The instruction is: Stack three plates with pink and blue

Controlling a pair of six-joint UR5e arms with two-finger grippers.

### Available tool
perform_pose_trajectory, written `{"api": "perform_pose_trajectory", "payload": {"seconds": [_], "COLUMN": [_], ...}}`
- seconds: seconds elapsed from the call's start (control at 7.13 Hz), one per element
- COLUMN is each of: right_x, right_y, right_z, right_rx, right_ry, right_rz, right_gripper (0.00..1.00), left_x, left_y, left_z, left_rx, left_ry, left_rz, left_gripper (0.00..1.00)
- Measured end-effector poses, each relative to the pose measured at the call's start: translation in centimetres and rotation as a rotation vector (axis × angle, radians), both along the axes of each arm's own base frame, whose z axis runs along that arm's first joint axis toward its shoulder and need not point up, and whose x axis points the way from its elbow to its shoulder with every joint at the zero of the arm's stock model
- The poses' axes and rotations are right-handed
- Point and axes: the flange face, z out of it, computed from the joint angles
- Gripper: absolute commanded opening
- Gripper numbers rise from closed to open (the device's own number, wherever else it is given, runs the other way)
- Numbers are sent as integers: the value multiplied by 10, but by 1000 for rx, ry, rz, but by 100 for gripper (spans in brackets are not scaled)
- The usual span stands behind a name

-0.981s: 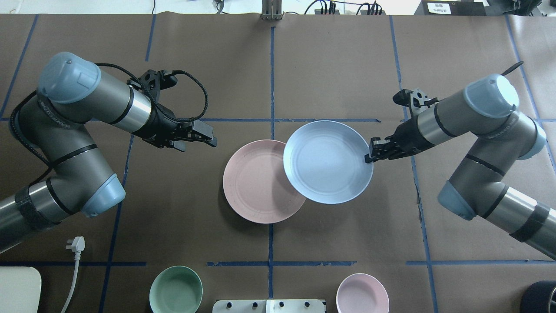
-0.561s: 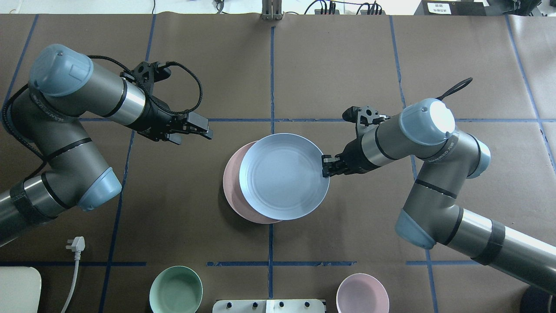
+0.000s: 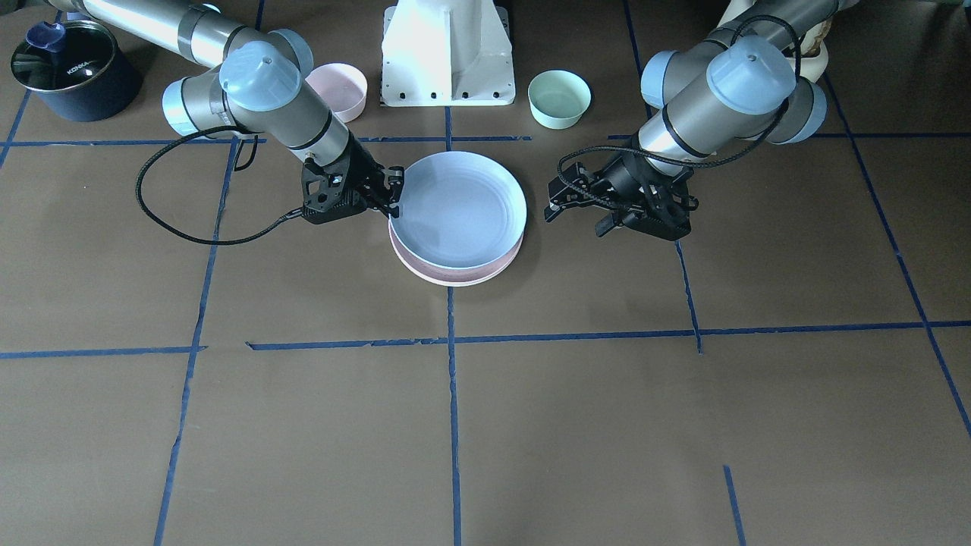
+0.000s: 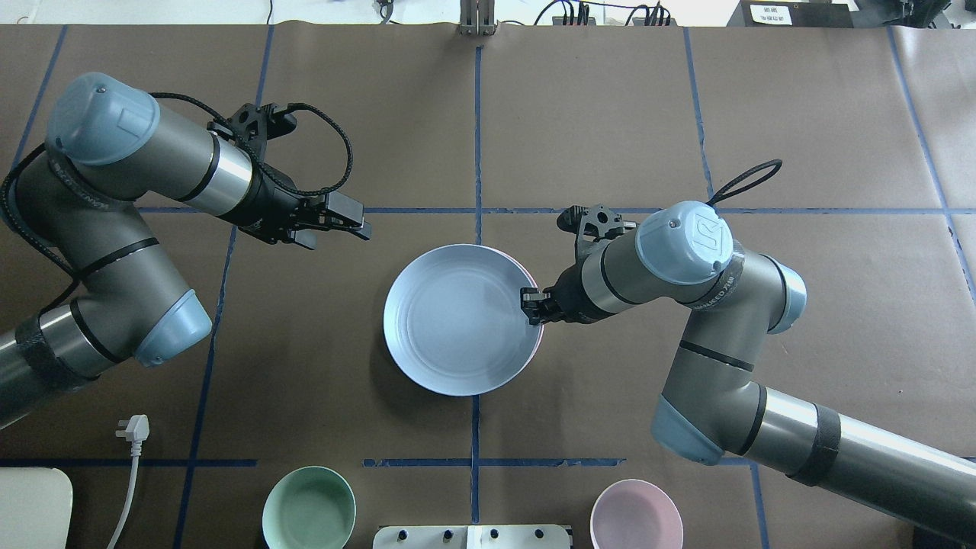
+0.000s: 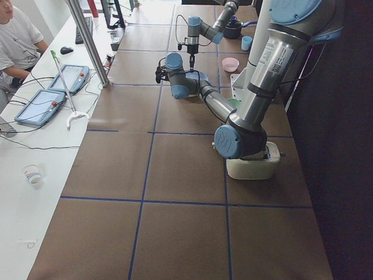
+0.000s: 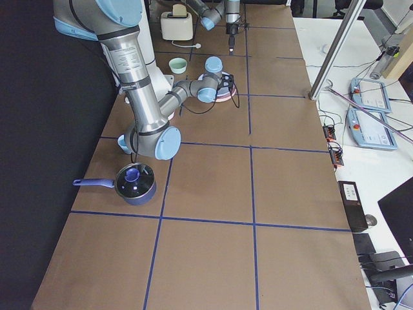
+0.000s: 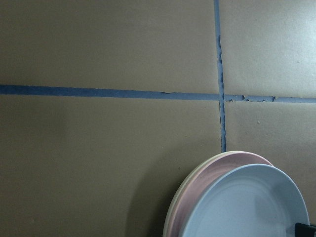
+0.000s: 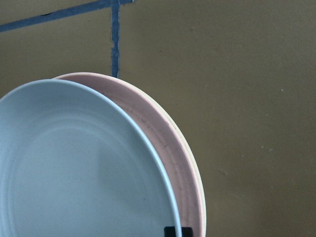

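Right gripper pinches the rim of the light blue round matte plate, almost centred over the pale pink plate atop the cream plate; left gripper hangs spread, well apart. Seemingly only lowering and release remain.

Table: top covered in brown paper, gridded with blue tape lines; paper seams lift slightly at the crossings.

White bench runs along the table's far side, touching it. On it: two tablet-like pendants, a paper cup, loose cables.

Metal post stands, leaning, at the bench edge. Person in white shirt is seated at the bench.

Black backdrop closes the near side.

Light even, from above; shadows soft.
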Motion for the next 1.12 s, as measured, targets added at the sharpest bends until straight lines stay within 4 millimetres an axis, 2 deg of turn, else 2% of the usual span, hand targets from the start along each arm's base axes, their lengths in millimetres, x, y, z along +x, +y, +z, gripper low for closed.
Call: {"api": "perform_pose_trajectory", "payload": {"seconds": [0.14, 0.42, 0.56, 0.7, 0.84, 0.98, 1.12], "right_x": [-1, 6, 22, 59, 109, 162, 214], "right_y": [-1, -8, -18, -33, -51, -69, -81], "right_z": [1, 1, 4, 14, 36, 70, 113], "right_rx": [-10, -18, -25, -42, -66, -68, -31], "right_ry": [8, 8, 4, 2, 10, 38, 89], "right_rz": [9, 26, 38, 58, 82, 94, 92], "right_gripper": [99, 100, 100, 100, 100, 100, 100], "left_x": [0, -1, -5, -16, -35, -61, -95], "left_y": [0, -1, -3, -10, -17, -27, -41], "left_z": [0, 0, 4, 20, 48, 82, 114], "left_rx": [0, 3, 1, -2, 15, 54, 98], "left_ry": [1, 0, -6, -28, -66, -125, -206], "left_rz": [1, 0, -7, -20, -29, -32, -29], "left_gripper": [100, 100, 100, 100, 100, 100, 100]}}
